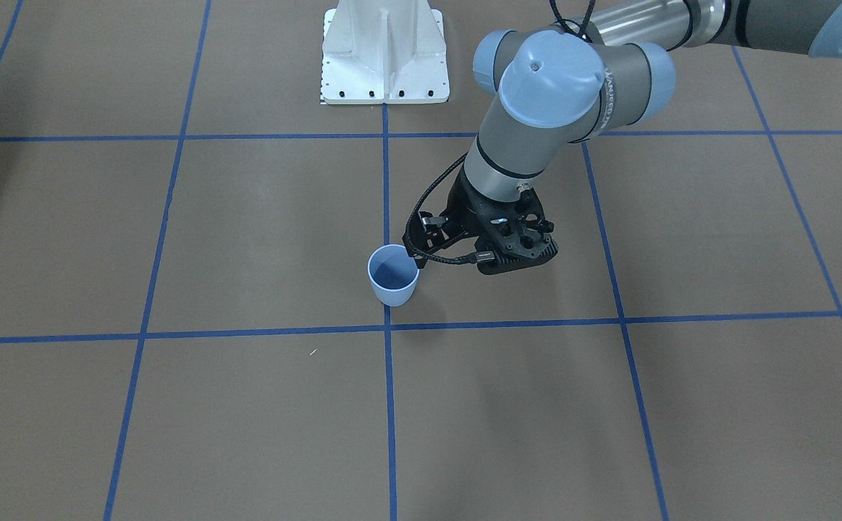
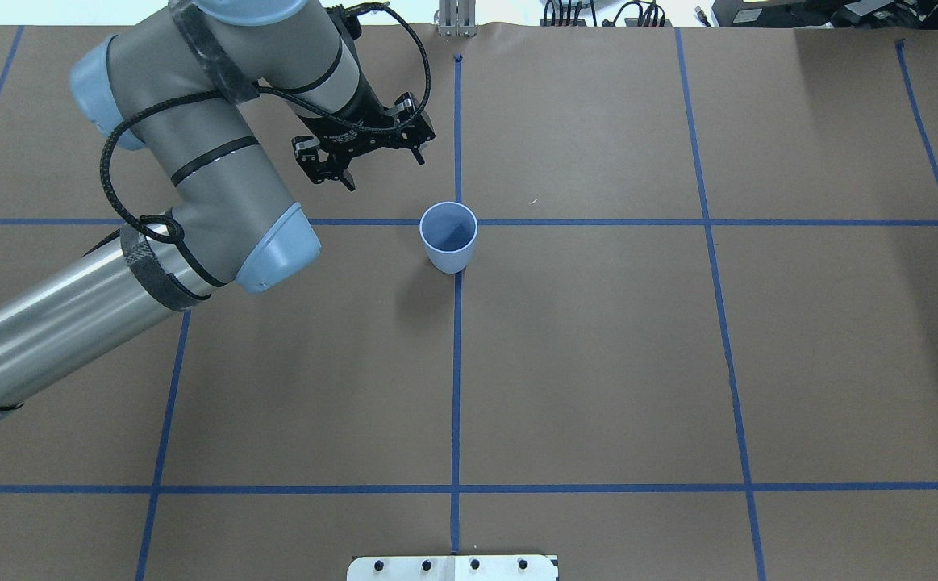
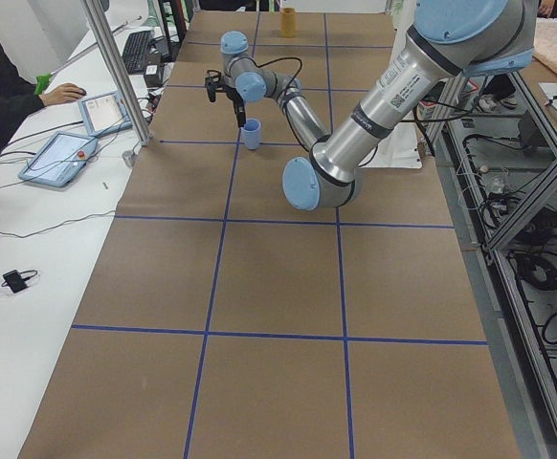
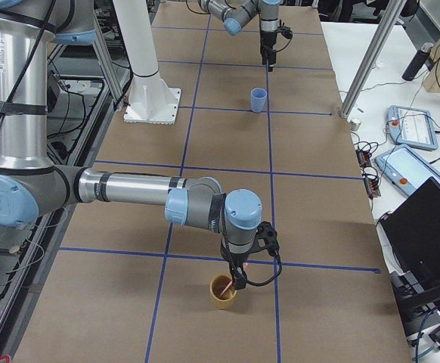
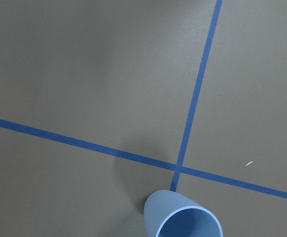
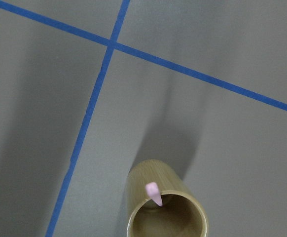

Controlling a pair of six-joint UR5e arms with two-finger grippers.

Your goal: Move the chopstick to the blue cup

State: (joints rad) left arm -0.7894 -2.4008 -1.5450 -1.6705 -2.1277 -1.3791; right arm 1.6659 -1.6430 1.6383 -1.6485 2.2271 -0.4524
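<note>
The blue cup point(image 2: 448, 236) stands upright and empty on a blue tape crossing; it also shows at the bottom of the left wrist view point(image 5: 183, 222). My left gripper point(image 2: 383, 171) hangs beside the cup, a little further from the robot's base and apart from it, open and empty. A pink chopstick point(image 6: 154, 193) stands in a tan bamboo cup point(image 6: 143, 180) at the table's far right end. My right gripper point(image 4: 240, 281) hovers just over that bamboo cup point(image 4: 221, 296). I cannot tell whether it is open or shut.
The robot's white base plate point(image 1: 384, 58) sits at the table's robot-side edge. A metal post point(image 3: 116, 76) and the operators' desk with tablets point(image 3: 63, 153) lie along the opposite side. Brown paper with blue tape lines covers the table.
</note>
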